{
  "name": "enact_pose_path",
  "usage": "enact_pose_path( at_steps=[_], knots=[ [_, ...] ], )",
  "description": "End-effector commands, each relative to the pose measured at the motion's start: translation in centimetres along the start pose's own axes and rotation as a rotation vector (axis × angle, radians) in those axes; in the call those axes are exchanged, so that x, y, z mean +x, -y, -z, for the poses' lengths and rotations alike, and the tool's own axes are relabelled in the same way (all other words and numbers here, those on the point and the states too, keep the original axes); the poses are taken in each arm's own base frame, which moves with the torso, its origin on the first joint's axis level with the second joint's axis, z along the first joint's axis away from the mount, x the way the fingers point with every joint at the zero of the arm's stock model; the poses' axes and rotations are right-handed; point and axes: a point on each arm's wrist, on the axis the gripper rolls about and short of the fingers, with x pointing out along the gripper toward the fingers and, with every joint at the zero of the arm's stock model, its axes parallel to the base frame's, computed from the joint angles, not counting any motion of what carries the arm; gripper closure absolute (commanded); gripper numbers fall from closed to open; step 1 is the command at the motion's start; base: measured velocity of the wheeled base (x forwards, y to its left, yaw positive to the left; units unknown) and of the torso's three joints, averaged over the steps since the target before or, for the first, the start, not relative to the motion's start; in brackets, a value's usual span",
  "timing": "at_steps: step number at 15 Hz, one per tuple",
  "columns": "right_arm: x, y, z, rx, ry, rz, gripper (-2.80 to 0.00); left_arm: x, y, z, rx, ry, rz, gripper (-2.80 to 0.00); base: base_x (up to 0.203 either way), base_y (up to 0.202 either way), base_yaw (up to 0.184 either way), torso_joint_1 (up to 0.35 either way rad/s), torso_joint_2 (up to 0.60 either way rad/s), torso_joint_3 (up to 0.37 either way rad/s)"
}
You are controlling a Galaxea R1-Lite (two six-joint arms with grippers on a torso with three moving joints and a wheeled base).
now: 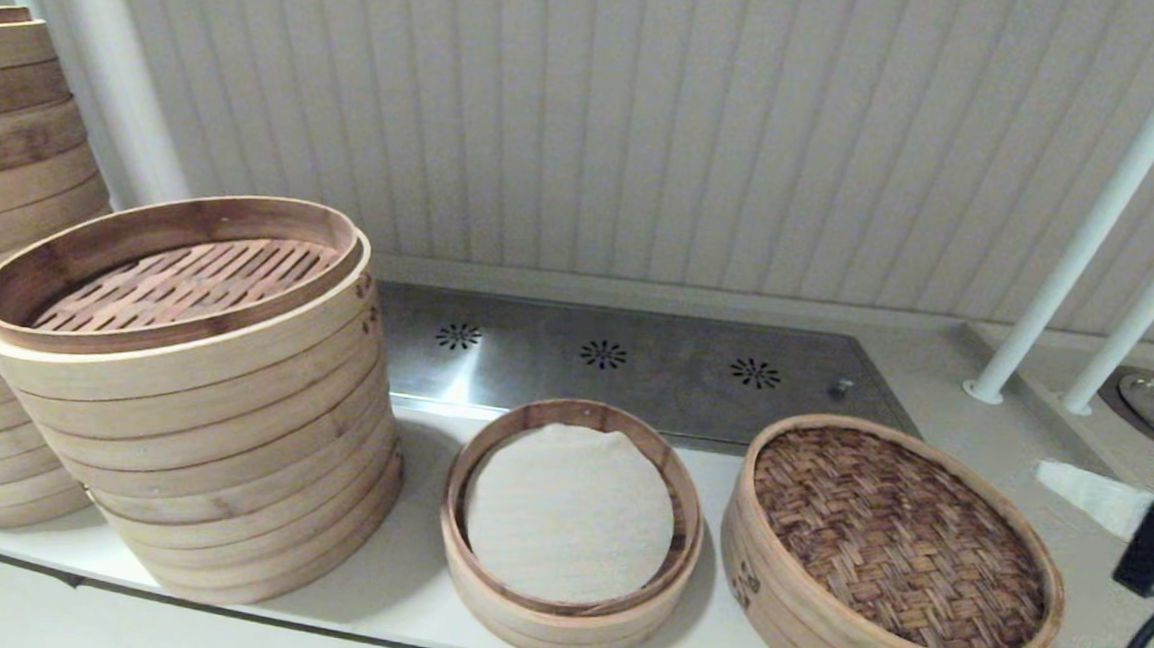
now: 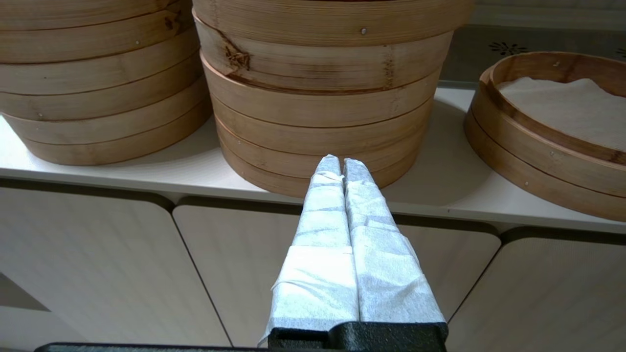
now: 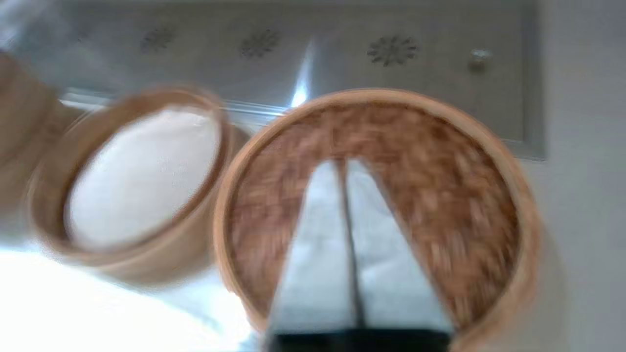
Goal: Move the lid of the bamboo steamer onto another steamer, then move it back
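On the bench (image 1: 400,594), the small steamer (image 1: 570,534) sits between the lidded steamer (image 1: 879,623), right, and stacked baskets (image 1: 192,391), left.

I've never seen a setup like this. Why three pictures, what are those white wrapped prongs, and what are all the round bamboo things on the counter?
It is a two-armed robot, and each picture comes from one of its cameras. The wide picture looks down from its head. The other two come from cameras on its wrists, looking along the fingers. The white wrapped prongs are those fingers: the left gripper waits in front of the counter's edge, shut and empty, and the right gripper hangs over the bamboo steamer lid, also shut and empty. The lid, with its brown woven top, sits on a basket at the right. Beside it is a smaller steamer lined with white cloth. At the left stand two tall stacks of baskets.
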Motion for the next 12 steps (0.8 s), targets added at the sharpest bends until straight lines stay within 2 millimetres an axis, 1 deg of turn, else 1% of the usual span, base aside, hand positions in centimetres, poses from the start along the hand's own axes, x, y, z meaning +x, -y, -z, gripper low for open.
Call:
enact_pose_path(
  at_steps=[1,3,4,5,6,7,9,10,12],
  knots=[
    [-4.3,-1.9,-0.7,-0.029,0.069,-0.003,0.0,0.0,0.0,0.0,0.0,-0.002,0.0,0.0,0.0,0.0,0.0,0.0,0.0,0.0],
    [-7.2,-3.2,-0.2,-0.04,0.093,-0.003,0.0,0.0,0.0,0.0,0.0,-0.002,0.0,0.0,0.0,0.0,0.0,0.0,0.0,0.0],
    [-8.7,-3.9,0.6,-0.045,0.103,-0.003,0.0,0.0,0.0,0.0,0.0,-0.002,0.0,0.0,0.0,0.0,0.0,0.0,0.0,0.0],
    [-9.9,-4.3,1.6,-0.044,0.095,-0.008,0.0,0.0,0.0,0.0,0.0,-0.002,0.0,0.0,0.0,0.0,0.0,0.0,0.0,0.0],
    [-10.6,-4.6,3.0,-0.034,0.063,-0.025,0.0,0.0,0.0,0.0,0.0,0.0,0.0,0.0,0.0,0.0,0.0,0.0,0.0,0.0],
    [-10.8,-4.6,4.7,-0.019,0.012,-0.05,0.0,0.0,0.0,0.0,0.0,0.0,0.0,0.0,0.0,0.0,0.0,0.0,0.0,0.0],
    [-11.3,-4.5,7.4,-0.016,-0.014,-0.072,0.0,0.0,0.0,0.0,0.0,-0.001,0.0,0.0,0.0,0.0,0.0,0.0,0.0,0.0],
    [-11.6,-4.5,8.5,-0.019,-0.007,-0.065,0.0,0.0,0.0,0.0,0.0,-0.002,0.0,0.0,0.0,0.0,0.0,0.0,0.0,0.0],
    [-11.3,-4.0,11.3,-0.031,-0.042,-0.025,0.0,0.0,0.0,0.0,0.0,-0.002,0.0,0.0,0.0,0.0,0.0,0.0,0.0,0.0]
  ],
)
